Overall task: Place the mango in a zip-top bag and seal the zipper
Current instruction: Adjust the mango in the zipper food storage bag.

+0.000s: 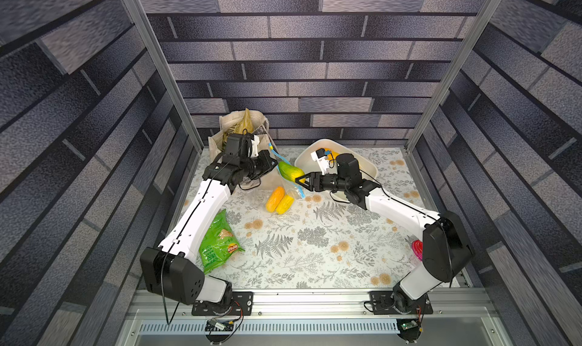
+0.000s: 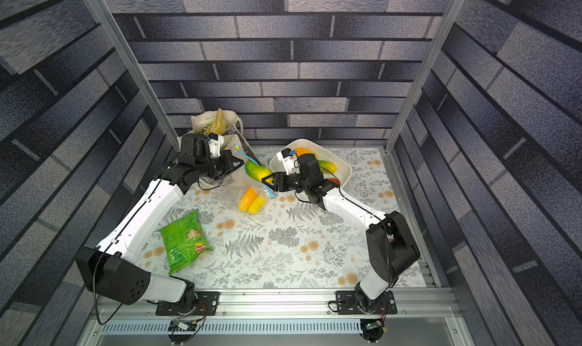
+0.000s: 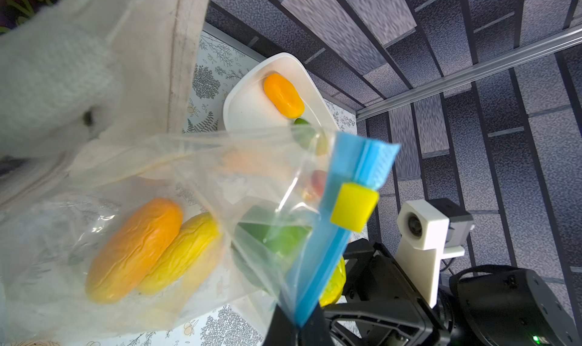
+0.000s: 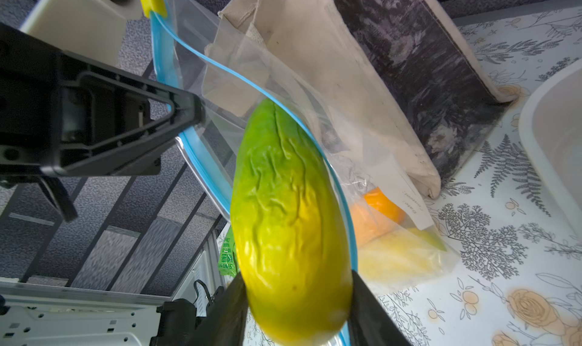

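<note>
The left claw (image 1: 274, 164) is pinched tight on the zipper (image 3: 359, 168), the blue strip along the mouth of the clear bag (image 3: 176, 183). It holds that side of the mouth up off the counter (image 1: 315, 253). The right wrist view shows its fingers (image 4: 185, 111) clamped together over the strip. The yellow slider (image 3: 354, 207) sits on the strip just past the pinch, toward the strip's free end. The mouth gapes, its two blue edges apart.

The right claw (image 1: 301, 180) grips the mango (image 1: 291, 171) by its yellow end, one finger pressed on each side, jaws kept apart by the fruit's width. The mango hangs clear of the counter and tilted. Its green end is inside the open mouth between the blue edges and its yellow end is outside.

The rest of the bag lies on the counter toward the far left corner, just beside a canvas tote (image 1: 217, 139). In its bottom lie an orange fruit (image 1: 275, 199) and a yellow fruit (image 1: 285, 204), side by side and touching. A white tub (image 1: 307, 162) with fruit in it stands at the far edge, right of the middle. A green crisp packet (image 1: 217, 243) lies near the left edge.
</note>
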### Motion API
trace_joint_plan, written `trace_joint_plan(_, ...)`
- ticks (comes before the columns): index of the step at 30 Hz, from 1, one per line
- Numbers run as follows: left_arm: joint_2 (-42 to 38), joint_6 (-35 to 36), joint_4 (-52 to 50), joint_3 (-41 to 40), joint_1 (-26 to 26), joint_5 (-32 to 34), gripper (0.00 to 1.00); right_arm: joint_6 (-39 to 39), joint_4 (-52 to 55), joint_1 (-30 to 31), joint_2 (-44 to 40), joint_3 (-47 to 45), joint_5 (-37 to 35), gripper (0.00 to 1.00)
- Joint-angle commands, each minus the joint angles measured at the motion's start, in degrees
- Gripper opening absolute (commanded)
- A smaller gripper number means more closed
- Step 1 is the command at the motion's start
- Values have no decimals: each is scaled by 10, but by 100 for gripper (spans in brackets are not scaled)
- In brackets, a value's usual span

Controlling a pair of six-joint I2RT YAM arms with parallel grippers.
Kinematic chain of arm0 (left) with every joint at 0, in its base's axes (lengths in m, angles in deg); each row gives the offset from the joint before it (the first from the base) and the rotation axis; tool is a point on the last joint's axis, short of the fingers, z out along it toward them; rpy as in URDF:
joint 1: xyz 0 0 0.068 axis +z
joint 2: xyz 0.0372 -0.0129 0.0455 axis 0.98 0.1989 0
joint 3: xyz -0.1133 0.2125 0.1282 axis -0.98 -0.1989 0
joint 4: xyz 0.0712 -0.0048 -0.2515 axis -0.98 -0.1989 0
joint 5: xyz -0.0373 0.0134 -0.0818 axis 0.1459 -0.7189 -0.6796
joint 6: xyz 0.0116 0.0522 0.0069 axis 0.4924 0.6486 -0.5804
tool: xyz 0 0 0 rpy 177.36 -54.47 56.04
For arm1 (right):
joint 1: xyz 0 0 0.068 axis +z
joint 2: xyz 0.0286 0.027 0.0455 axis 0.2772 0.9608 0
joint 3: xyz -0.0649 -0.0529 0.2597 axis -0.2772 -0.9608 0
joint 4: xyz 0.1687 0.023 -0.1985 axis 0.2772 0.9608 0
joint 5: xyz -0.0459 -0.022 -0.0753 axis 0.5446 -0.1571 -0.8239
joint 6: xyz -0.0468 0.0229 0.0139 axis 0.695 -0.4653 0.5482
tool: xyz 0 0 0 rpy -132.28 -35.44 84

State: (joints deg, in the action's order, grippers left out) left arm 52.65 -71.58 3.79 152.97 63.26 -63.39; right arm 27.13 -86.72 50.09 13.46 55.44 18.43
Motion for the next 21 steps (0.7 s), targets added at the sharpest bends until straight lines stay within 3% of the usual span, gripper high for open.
trace_joint_plan(1, 1, 4, 1, 20, 1, -5, 0, 44, 76, 4, 2, 49, 2, 49)
trace_joint_plan(5, -1, 7, -2, 25, 1, -4, 0, 117, 206, 11, 26, 134, 0, 48)
trace_joint_plan(12, -5, 11, -10, 28, 1, 0, 0, 286, 562, 38, 111, 388, -48, 45)
trace_joint_plan(17, -11, 10, -6, 23, 1, 2, 0, 324, 650, 57, 131, 462, -144, 42)
trace_joint_plan(21, -10, 14, -10, 19, 1, 3, 0, 364, 655, 76, 101, 448, -146, 42)
